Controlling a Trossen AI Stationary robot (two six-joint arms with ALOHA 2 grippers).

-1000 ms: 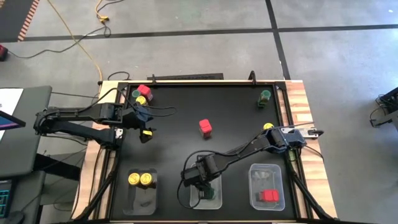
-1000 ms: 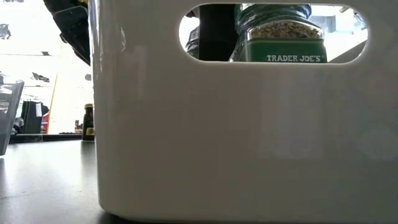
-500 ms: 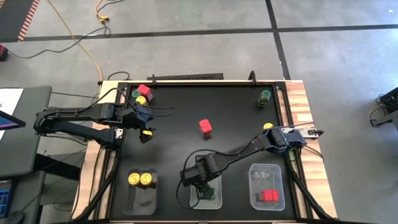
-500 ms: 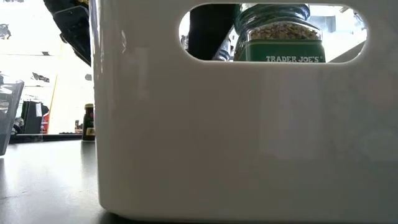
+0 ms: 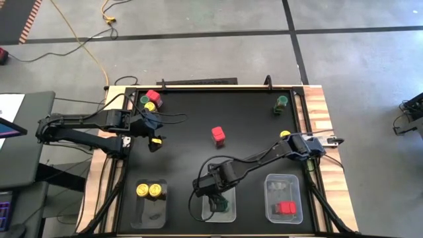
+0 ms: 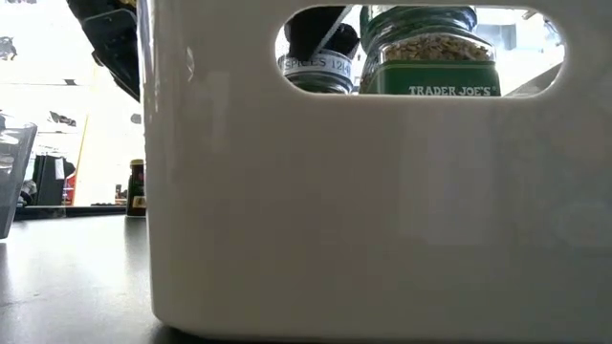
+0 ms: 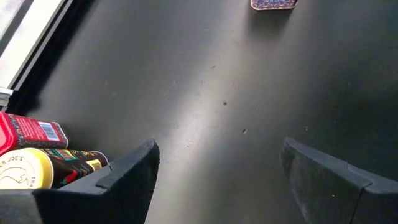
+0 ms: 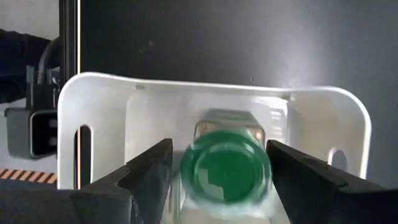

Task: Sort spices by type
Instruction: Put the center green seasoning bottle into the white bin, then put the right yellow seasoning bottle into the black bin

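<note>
1. Right gripper (image 5: 217, 198) sits over the middle tray (image 5: 229, 213) at the near edge of the table. In the right wrist view its fingers (image 8: 146, 171) stand either side of a green-lid jar (image 8: 225, 172) with a gap on both sides: released, not grasping.
2. That green-lid jar is inside the middle tray. The low view, through the tray's handle slot, shows a second green-lid jar (image 6: 430, 53) beside it, label reading TRADER JOE'S.
3. Near left tray (image 5: 140, 211) holds two yellow-lid jars (image 5: 149, 190), side by side, touching or nearly so.
4. Near right tray (image 5: 274, 178) holds one red-lid jar.
5. Mid-table: one red-lid jar (image 5: 218, 135) stands alone, well apart from the others.
6. Left gripper (image 5: 151, 132) is over the left side of the table. Fingers (image 7: 127, 171) spread wide, nothing between them. A yellow-lid jar (image 5: 156, 141) lies just beside it.
7. Right edge of table: a yellow-lid jar (image 5: 285, 134) close by the right arm.
8. Far left corner: a cluster of a red-lid jar (image 5: 153, 96), a green-lid jar (image 5: 144, 100) and a yellow-lid jar (image 5: 150, 106), close together.
9. Far right corner: one green-lid jar (image 5: 282, 102), alone.
</note>
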